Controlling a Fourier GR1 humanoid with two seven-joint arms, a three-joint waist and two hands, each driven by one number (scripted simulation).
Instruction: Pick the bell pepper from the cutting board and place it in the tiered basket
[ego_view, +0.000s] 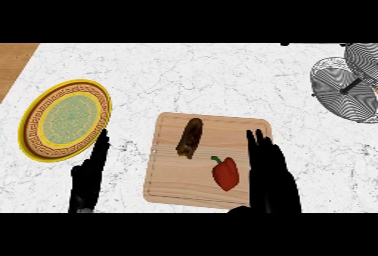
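The red bell pepper (226, 173) lies on the wooden cutting board (171, 180), in its lower right part, green stem pointing up and left. Just up and left of it on the same board lies a dark brown, elongated piece of food (190, 137), apart from the pepper. The right hand (270, 175) stands over the board's right edge, just beside the pepper, fingers straight and grasping nothing. The left hand (90, 176) shows left of the board, fingers straight up, released, its tips near a yellow patterned plate (29, 131). The white marbled worktop (214, 80) carries everything. The tiered basket (347, 85), wire and grey, sits at the far right, well apart from the pepper.
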